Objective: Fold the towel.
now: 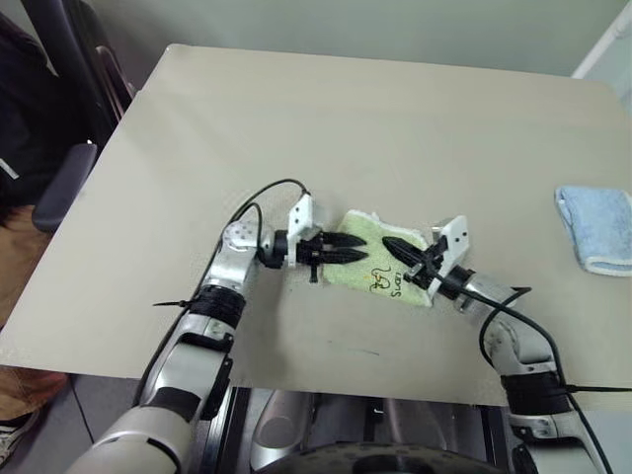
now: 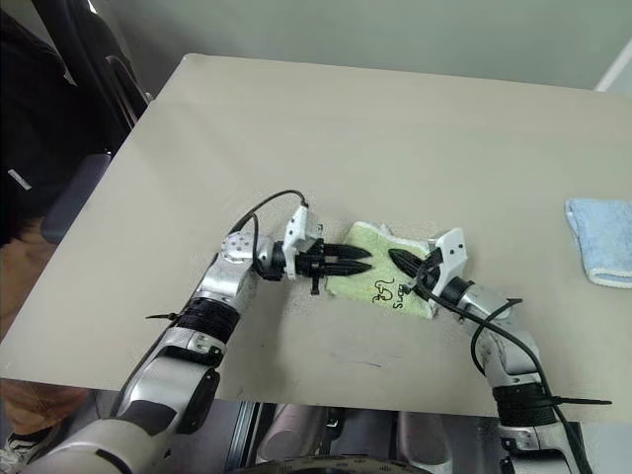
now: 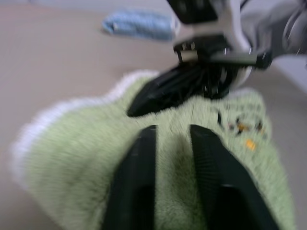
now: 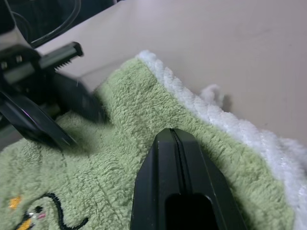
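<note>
The towel (image 1: pixel 380 262) is a small lime-green bundle, folded over, lying on the tan table (image 1: pixel 296 128) near its front edge. A white trim runs along its far side and black stitching shows on top. My left gripper (image 1: pixel 363 249) reaches in level from the left, open, its fingers (image 3: pixel 139 167) resting on the towel's left part with cloth showing in the gap. From the right comes my right gripper (image 1: pixel 390 243), shut, its joined fingers (image 4: pixel 175 163) lying on top of the towel with no cloth between them. The two gripper tips nearly meet.
A folded light blue towel (image 1: pixel 595 227) lies near the table's right edge. Beyond the table's left edge are a dark chair (image 1: pixel 64 183) and a person (image 1: pixel 15 247).
</note>
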Tool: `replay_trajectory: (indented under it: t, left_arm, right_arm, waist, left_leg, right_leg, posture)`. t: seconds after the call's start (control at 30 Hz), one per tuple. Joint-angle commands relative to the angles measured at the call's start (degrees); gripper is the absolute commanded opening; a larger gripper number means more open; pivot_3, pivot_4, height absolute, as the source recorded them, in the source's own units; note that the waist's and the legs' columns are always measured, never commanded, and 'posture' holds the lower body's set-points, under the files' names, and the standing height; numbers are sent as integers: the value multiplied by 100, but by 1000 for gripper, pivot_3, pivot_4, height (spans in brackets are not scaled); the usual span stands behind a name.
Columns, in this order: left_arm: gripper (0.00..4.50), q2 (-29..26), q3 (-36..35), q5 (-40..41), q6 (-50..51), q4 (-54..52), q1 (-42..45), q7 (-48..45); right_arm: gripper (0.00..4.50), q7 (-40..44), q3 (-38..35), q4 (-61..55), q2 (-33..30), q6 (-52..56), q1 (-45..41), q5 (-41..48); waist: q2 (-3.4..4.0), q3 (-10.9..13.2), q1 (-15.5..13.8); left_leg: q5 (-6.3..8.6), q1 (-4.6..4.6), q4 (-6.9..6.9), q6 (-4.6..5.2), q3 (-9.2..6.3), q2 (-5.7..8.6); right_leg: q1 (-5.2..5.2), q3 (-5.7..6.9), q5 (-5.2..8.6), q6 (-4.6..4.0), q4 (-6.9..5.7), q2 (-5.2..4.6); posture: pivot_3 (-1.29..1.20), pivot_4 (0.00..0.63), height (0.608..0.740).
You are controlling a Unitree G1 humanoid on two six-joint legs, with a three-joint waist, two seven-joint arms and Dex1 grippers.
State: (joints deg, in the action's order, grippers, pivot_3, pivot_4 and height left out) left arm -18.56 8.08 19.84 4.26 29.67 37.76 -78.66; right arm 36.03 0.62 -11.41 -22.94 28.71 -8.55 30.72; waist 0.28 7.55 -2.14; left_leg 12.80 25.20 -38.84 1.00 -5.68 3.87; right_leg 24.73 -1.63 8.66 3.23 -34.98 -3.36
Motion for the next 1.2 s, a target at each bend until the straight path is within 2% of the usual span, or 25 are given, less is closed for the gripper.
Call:
replay_trajectory:
  t: [0.03,0.1,0.2,0.23,0.3,0.47,0.6,0.67,0.83,1.07,1.2]
  left_arm:
    - [2631,-397,-299,498,1052,-765,179,-120]
    - [3395,-683,-410,651,1505,-978,196,-146]
    - [4368,-995,-533,830,2136,-1156,221,-126]
    - [4500,-1102,-527,853,2312,-1207,210,-148]
    - [4500,-1251,-511,894,2624,-1248,201,-179]
    - [4500,-1444,-345,760,3212,-1181,214,-77]
    - [4500,-1595,-204,1040,4395,-1388,225,-65]
    - [4500,-1616,-110,1044,5144,-1317,331,198]
    - [4500,-1606,40,1012,6157,-707,614,506]
    - [4500,-1286,325,942,6935,116,934,688]
    - [4500,-1039,190,1105,7436,469,1145,777]
  right_arm:
    - [0,280,-411,-1006,-363,712,-43,918]
    - [0,329,-615,-1387,-579,1041,-27,1361]
    - [545,390,-803,-1725,-865,1346,-3,1775]
    - [831,378,-850,-1792,-928,1391,-9,1848]
    - [1584,387,-888,-1862,-1066,1462,-21,1933]
    - [3140,464,-968,-1905,-1312,1555,57,2100]
    - [4480,444,-998,-1906,-1406,1530,108,2055]
    - [4480,267,-972,-1876,-1368,1446,110,1891]
    - [4480,77,-973,-1888,-1308,1355,227,1688]
    - [4480,66,-1009,-1991,-1415,1345,549,1584]
    - [4480,71,-1069,-2092,-1437,1237,757,1527]
  waist:
    - [0,0,4]
    - [0,0,8]
    - [-1,0,13]
    - [-1,0,13]
    - [-1,0,13]
    - [-1,0,13]
    - [-1,0,21]
    - [-1,0,21]
    - [-1,0,20]
    - [-1,0,-25]
    - [-1,0,-63]
  left_leg:
    - [-2,-1,2,-2,0,-1]
    - [-5,-4,9,-8,0,-2]
    - [-7,-5,14,-10,1,-3]
    - [-7,-4,15,-10,0,-4]
    - [-7,-4,15,-9,0,-4]
    - [-7,0,15,-8,0,-5]
    - [-8,1,24,-10,0,-5]
    - [-8,2,26,-11,1,-7]
    - [-9,1,29,-12,1,-8]
    - [-15,0,34,-11,1,-8]
    - [-15,-3,34,-9,2,-5]
  right_leg:
    - [-1,0,0,-1,0,1]
    - [0,0,2,-6,1,3]
    - [1,-1,5,-10,1,4]
    - [0,-2,6,-10,2,4]
    - [0,-2,10,-10,3,4]
    - [5,-3,12,-10,4,4]
    - [11,-4,13,-13,3,4]
    - [12,-4,14,-14,4,4]
    - [12,-3,15,-15,4,3]
    - [7,-2,19,-11,6,3]
    - [0,-4,22,-5,8,2]
  posture:
    - [0,150,733]
    - [0,150,733]
    - [0,150,733]
    - [0,150,733]
    - [0,150,733]
    - [0,150,733]
    - [0,150,733]
    - [0,150,733]
    - [0,150,733]
    - [0,150,733]
    - [0,150,733]
